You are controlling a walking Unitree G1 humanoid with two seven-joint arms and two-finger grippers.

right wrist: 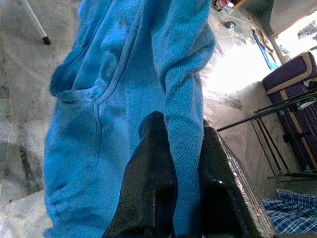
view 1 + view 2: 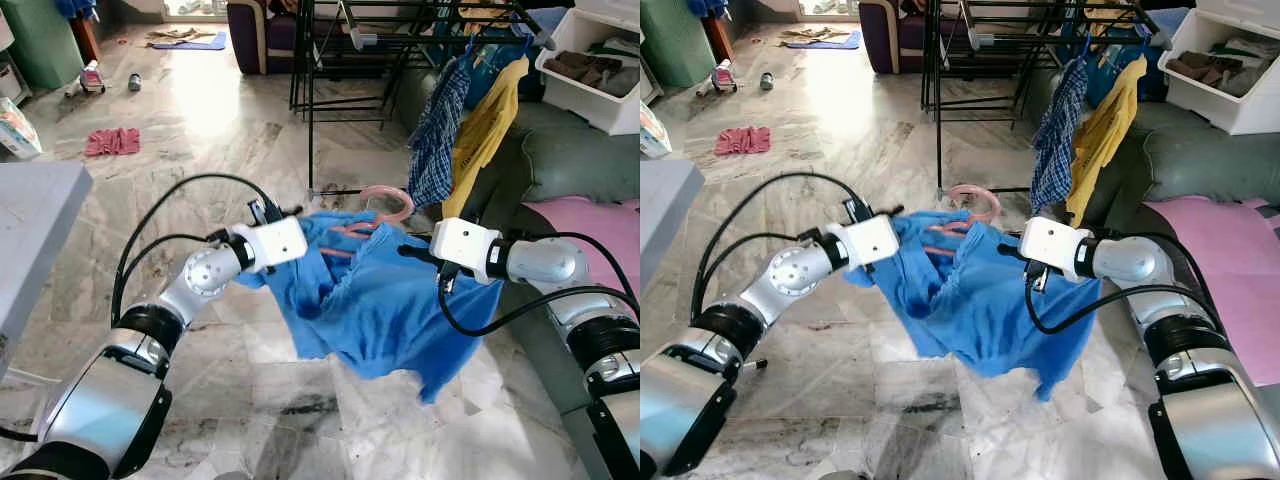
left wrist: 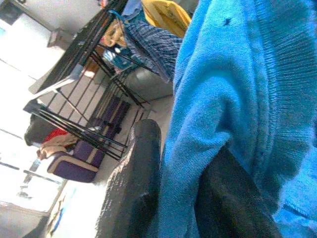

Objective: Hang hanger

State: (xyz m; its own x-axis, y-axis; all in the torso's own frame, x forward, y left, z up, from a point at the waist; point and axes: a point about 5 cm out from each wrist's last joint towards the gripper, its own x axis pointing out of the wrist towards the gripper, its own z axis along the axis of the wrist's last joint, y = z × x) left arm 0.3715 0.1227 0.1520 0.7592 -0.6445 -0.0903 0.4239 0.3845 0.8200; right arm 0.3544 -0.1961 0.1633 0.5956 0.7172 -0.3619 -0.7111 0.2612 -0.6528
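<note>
Blue cloth is nearest to the robot: a blue shirt hangs in the air above the marble floor, stretched between the two grippers. The left gripper pinches the shirt's left edge, and the left wrist view shows its two black fingers closed with a fold of the blue knit between them. The right gripper holds the shirt's right side, and in the right wrist view its fingers are also closed on a strip of the blue fabric. Between the two grippers, at the top of the shirt, a pink hanger sticks up: its curved hook rises above the collar, and the rest of it lies inside the fabric, so I cannot tell exactly how it sits there. Just behind the hanger stands a black drying rack, with a plaid shirt and a yellow shirt hanging from its right end. At the left edge is the corner of a grey table. To the right lies a pink mat, and above it stands a white bin with dark clothes. Farther away on the floor lies a red cloth, and near the far wall there is a purple sofa.
</note>
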